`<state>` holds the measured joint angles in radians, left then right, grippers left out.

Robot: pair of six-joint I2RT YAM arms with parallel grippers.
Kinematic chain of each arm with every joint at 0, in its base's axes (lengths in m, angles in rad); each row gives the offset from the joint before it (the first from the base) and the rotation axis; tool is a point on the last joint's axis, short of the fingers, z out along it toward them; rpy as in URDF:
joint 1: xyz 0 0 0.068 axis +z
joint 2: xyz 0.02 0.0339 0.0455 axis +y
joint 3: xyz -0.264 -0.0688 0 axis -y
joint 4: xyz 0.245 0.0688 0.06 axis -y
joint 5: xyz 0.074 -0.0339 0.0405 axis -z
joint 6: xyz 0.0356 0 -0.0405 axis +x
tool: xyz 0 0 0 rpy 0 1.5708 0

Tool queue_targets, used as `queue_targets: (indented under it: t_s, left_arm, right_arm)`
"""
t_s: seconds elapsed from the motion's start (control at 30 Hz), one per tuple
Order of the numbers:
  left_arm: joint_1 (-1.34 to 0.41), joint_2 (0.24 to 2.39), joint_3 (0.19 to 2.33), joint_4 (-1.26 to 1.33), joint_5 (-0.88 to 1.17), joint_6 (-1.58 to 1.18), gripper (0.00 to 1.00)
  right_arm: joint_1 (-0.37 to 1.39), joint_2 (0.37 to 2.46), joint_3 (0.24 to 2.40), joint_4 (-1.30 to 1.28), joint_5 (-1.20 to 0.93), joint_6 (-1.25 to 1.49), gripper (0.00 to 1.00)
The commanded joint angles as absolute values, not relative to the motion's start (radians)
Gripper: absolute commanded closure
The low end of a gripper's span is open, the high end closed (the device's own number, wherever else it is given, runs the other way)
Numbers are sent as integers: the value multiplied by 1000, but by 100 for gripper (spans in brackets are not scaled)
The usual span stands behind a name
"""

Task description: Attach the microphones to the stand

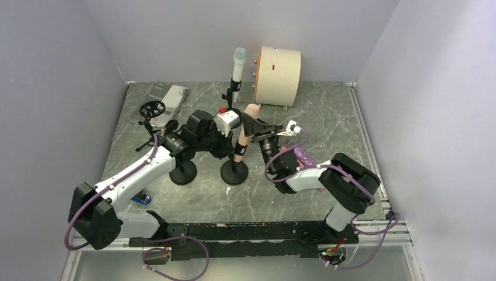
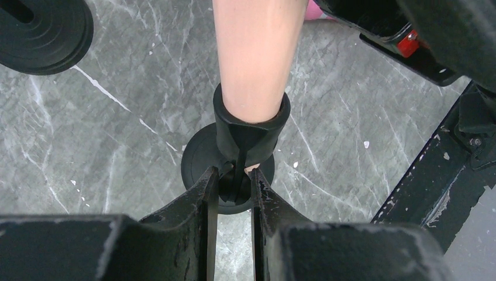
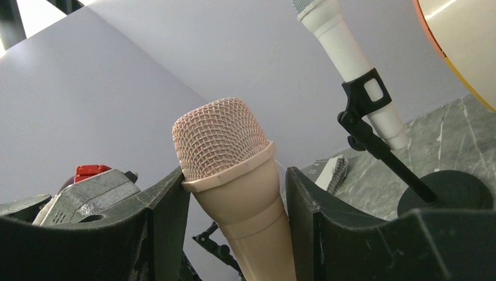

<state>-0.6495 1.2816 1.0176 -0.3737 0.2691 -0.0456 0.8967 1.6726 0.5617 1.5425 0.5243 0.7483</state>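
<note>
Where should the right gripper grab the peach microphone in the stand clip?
Grip the peach microphone on its upper body, just under the flared collar below the mesh head, jaws closing from either side. Its lower end is sunk in the clip, which the left gripper pinches, so only the top is free; the collar should resist slipping.

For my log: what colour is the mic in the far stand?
White mic, pale-blue head; top external view.
</note>
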Motion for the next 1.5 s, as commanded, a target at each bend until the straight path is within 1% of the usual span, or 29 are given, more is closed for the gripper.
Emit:
queue_targets:
  t_s: [0.0, 0.23, 0.27, 0.33, 0.4, 0.53, 0.67, 0.73, 0.77, 0.83, 0.9, 0.93, 0.97, 1.03, 1.1, 1.33, 1.47]
  left_arm:
    - [-656, 1321, 985, -346, 248, -47, 98]
    - [-656, 1323, 984, -345, 247, -49, 97]
    - [-656, 1322, 983, -345, 248, -50, 97]
    - [-655, 1322, 985, -345, 247, -51, 97]
    - [-656, 1321, 985, -342, 247, -52, 97]
    - [-656, 1320, 983, -337, 248, -54, 97]
    - [-655, 1322, 996, -348, 257, -54, 98]
    - [-656, 1323, 1007, -356, 259, -57, 98]
    - [-655, 1325, 1014, -361, 258, -59, 94]
    - [-656, 1326, 1029, -373, 259, -60, 79]
    - [-656, 1322, 1038, -379, 280, -52, 55]
    - [-655, 1318, 1038, -378, 293, -44, 46]
    - [-656, 1314, 1038, -377, 305, -36, 40]
    - [-656, 1311, 1045, -381, 327, -15, 32]
    - [-656, 1318, 1062, -401, 340, 31, 28]
    - [-656, 1352, 1104, -437, 377, 99, 33]
    - [-657, 1364, 1115, -441, 355, 136, 33]
  right_arm:
    - [1048, 1825, 426, 1363, 335, 850, 100]
    - [1046, 1801, 407, 1433, 324, 822, 100]
    - [1043, 1777, 404, 1415, 322, 821, 94]
    - [1029, 1714, 399, 1344, 323, 839, 73]
    - [1012, 1635, 389, 1287, 324, 836, 56]
    - [969, 1491, 396, 1137, 309, 819, 39]
    - [942, 1369, 445, 959, 287, 774, 25]
    - [935, 1314, 465, 870, 303, 754, 19]
    - [933, 1278, 469, 839, 313, 744, 17]
    - [929, 1224, 464, 782, 334, 733, 16]
    - [930, 1170, 443, 747, 355, 711, 16]
    - [927, 1140, 427, 732, 367, 701, 16]
    - [927, 1112, 408, 721, 372, 695, 16]
    - [920, 1053, 371, 694, 375, 692, 16]
    - [916, 993, 338, 657, 380, 703, 17]
    - [904, 845, 290, 519, 406, 739, 19]
    - [895, 800, 289, 476, 414, 742, 19]
